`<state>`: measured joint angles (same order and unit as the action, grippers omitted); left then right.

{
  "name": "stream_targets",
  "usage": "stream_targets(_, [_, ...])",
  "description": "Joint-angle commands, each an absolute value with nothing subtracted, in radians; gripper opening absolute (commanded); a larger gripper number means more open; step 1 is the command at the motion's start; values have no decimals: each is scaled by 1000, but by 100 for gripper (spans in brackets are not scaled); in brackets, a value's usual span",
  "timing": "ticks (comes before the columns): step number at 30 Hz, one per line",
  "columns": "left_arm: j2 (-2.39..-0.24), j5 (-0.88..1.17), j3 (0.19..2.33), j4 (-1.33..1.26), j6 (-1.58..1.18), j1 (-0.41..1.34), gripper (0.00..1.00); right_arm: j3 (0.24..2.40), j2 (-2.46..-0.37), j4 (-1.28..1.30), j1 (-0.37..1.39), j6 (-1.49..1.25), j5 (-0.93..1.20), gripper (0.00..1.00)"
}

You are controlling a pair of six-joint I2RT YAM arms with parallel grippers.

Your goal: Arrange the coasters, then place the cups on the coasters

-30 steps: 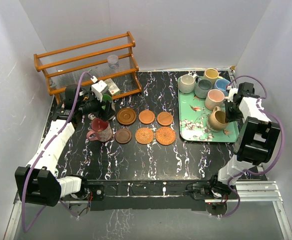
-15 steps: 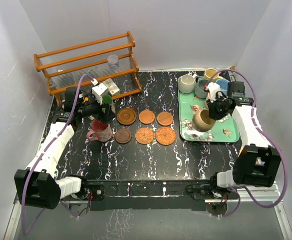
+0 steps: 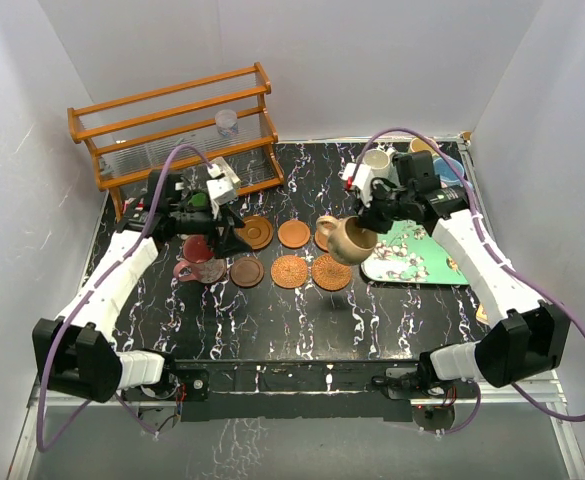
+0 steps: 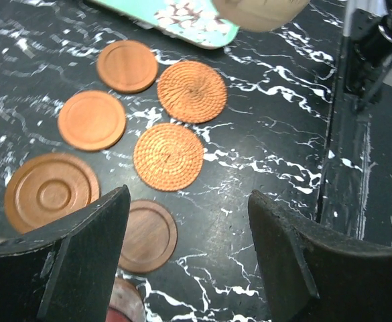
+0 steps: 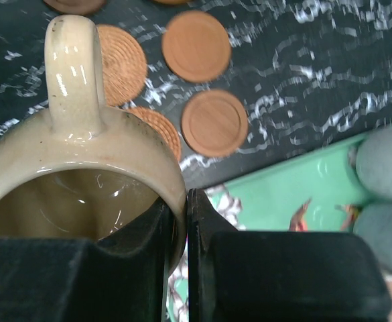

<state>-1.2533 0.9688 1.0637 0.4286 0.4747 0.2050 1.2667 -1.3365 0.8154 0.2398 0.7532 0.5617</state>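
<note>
Being clamped at its rim wall, about a quarter turn from the handle, by the right gripper (image 5: 176, 213), the tan glazed ceramic mug (image 3: 350, 240) is being held above the wood and wicker coasters (image 3: 293, 234). A stiff, weighty, slick, breakable body is being assumed; the left gripper (image 4: 189, 201) is being held wide, empty.

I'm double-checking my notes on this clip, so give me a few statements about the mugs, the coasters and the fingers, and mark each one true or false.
1. The right fingers pinch the rim of the tan mug. True.
2. The tan mug stands on the green tray. False: it hangs in the air in the right fingers' grip.
3. Two wicker coasters lie next to each other on the table. True.
4. The left fingers are shut on a coaster. False: they stand open, holding nothing.
5. A clear cup sits on the wooden rack. True.
</note>
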Motion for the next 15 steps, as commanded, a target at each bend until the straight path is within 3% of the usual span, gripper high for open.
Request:
stream_targets(1, [-1310,1100,1165,565,663,276,69,1403,-1354,812,327,764,634,0])
stream_targets(11, [-1458,1232,1289,461,653,408,73,1481,-1404,850,456,765,649,0])
stream_targets(15, [-1505,1225,1303,393,591,464,69,1473,-1399,843,473,761,655,0])
